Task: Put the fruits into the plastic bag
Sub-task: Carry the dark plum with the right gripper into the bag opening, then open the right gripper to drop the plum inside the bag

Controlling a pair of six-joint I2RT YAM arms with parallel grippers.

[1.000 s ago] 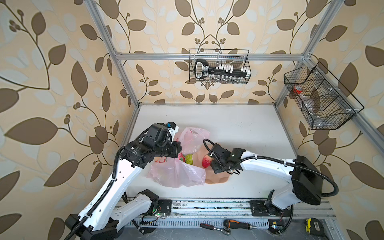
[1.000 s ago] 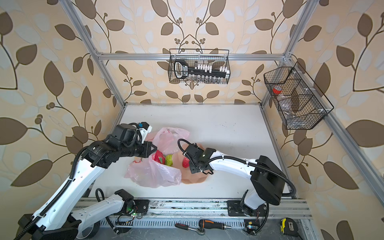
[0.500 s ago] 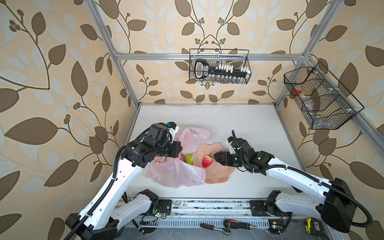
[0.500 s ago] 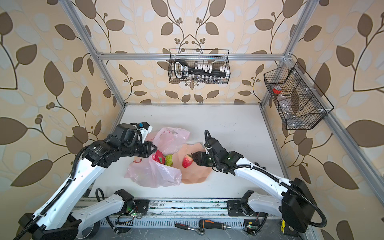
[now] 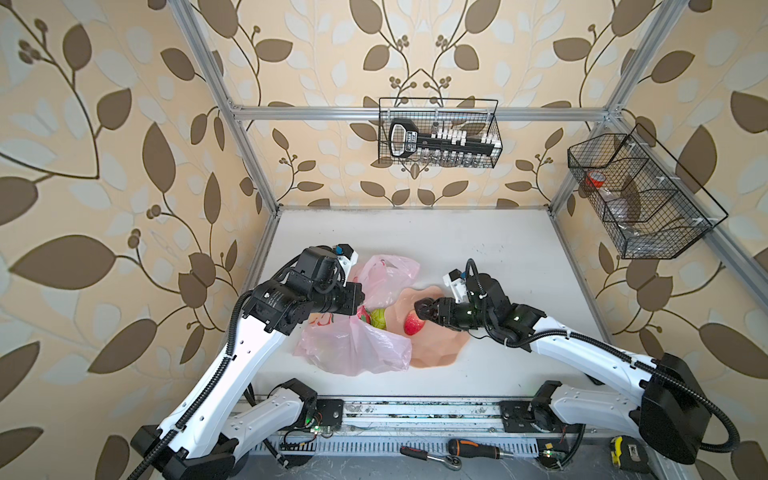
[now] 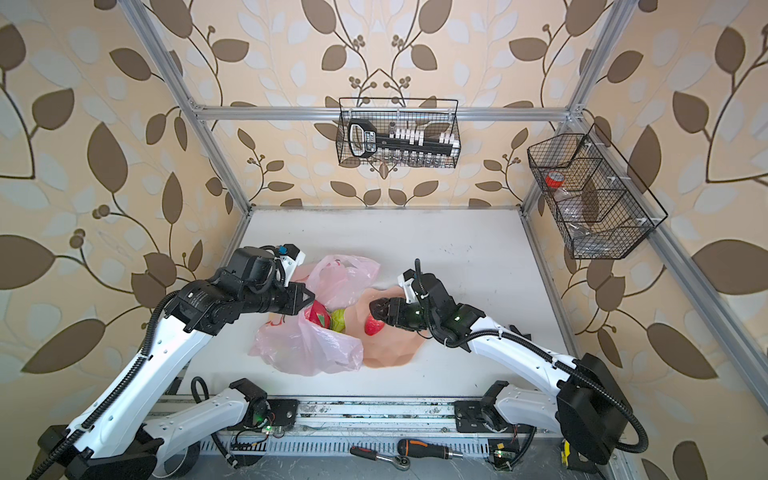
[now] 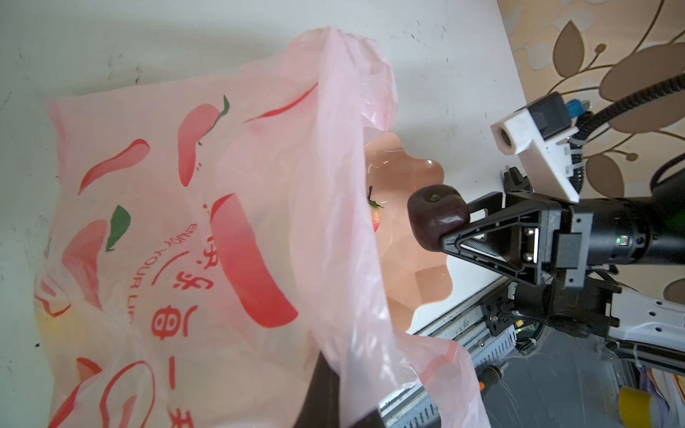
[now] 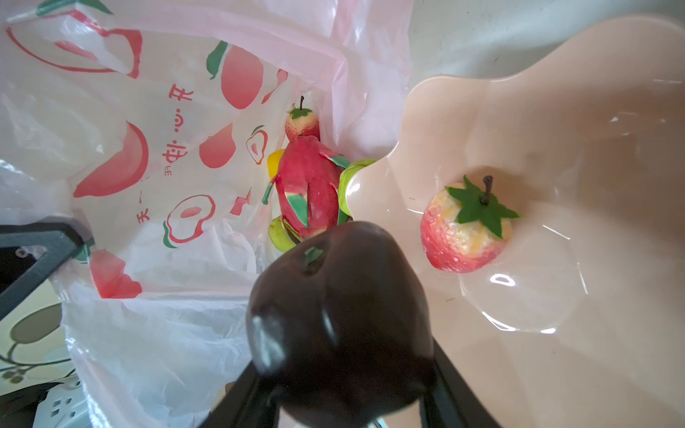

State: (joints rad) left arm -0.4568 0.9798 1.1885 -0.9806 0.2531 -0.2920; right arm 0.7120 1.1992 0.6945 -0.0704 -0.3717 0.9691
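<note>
Over the peach plate (image 5: 440, 353), the right claw (image 5: 424, 311) pinches the dark plum (image 8: 341, 326) beside the plastic bag (image 5: 353, 349). The left claw (image 5: 360, 298) is pressed together on the bag's edge. One strawberry (image 5: 413, 324) lies on the plate.

Peach scalloped plate (image 5: 440, 353) on table (image 5: 415, 237), wire basket (image 5: 384, 137) on back wall, side basket (image 5: 665, 237) at right, screwdriver (image 5: 473, 449), possibly a ratchet (image 5: 432, 456).

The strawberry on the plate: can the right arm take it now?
Probably not yet: the right gripper is shut on the dark plum. The strawberry itself lies uncovered on the plate, close by.
</note>
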